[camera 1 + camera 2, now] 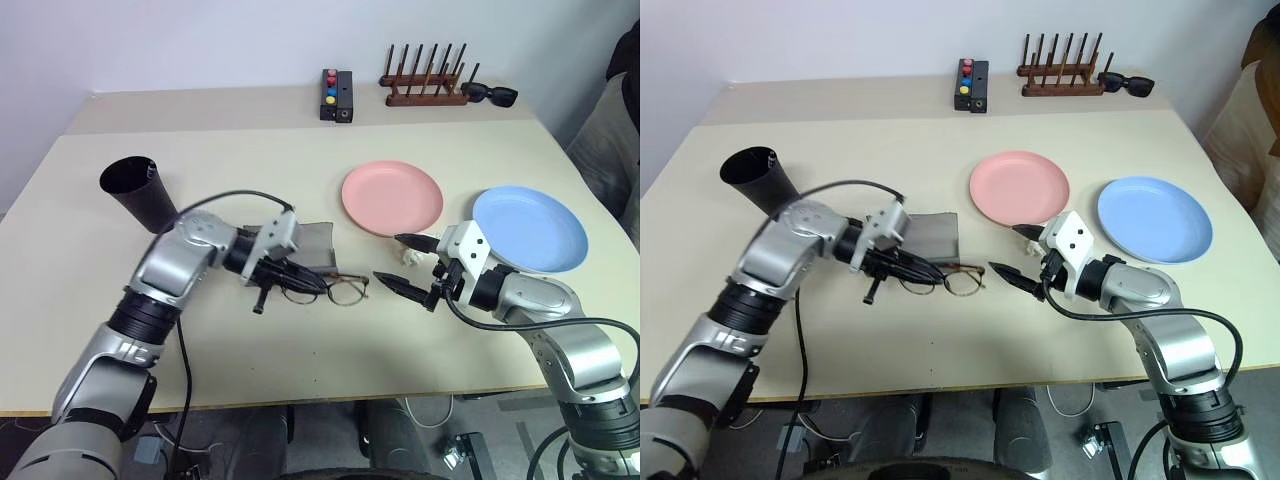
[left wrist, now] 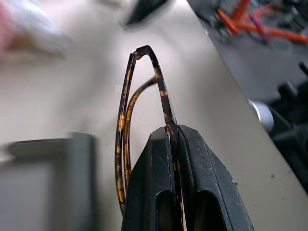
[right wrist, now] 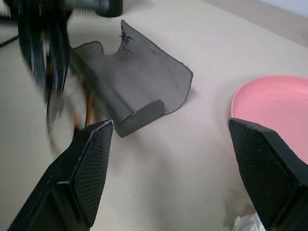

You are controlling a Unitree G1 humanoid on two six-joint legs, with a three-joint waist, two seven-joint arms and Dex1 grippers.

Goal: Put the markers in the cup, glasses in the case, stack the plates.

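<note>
Overhead, the table [image 1: 300, 370] carries the pink plate [image 1: 392, 197] beside the blue plate [image 1: 530, 230], the black cup [image 1: 137, 191] and the open grey case [image 1: 930, 238]. Right gripper [image 1: 398, 262] fingers are spread wide; the left wrist view shows the left gripper [image 2: 175, 132] pinching the glasses [image 2: 144, 96] by one temple arm.

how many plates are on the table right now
2. The pink plate lies mid-table, beyond the open right gripper. The light blue plate lies apart from it on its right, near the table edge. They are not stacked.
</note>
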